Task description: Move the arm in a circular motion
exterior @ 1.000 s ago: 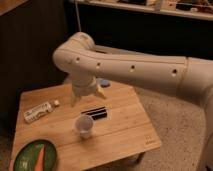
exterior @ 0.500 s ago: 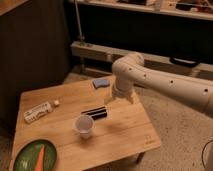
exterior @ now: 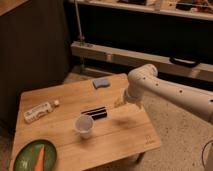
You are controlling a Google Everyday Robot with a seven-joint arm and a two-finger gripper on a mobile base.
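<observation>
Fig. My arm (exterior: 172,93) enters from the right of the camera view, its long cream segment running leftward and slightly upward to a rounded joint, from which the last link bends down and to the left towards the table (exterior: 125,137). The claw (exterior: 119,102) hangs at the arm's tip over the right-hand part of the table, near its far right edge; whether it is open or closed I cannot tell, and nothing shows in it. From the claw, a blue sponge (exterior: 101,83) lies beyond and to the left, a black bar (exterior: 94,113) just to the left and nearer the camera, and an upright paper cup (exterior: 84,126) further along that same line. A white bottle (exterior: 38,112) and a green plate (exterior: 20,159) bearing a carrot (exterior: 41,155) lie well apart at the left. The arm itself being the task's thing, I judge that a circle swept leftward would carry the claw over the bar and cup, so its height above the cup governs the coming move.
</observation>
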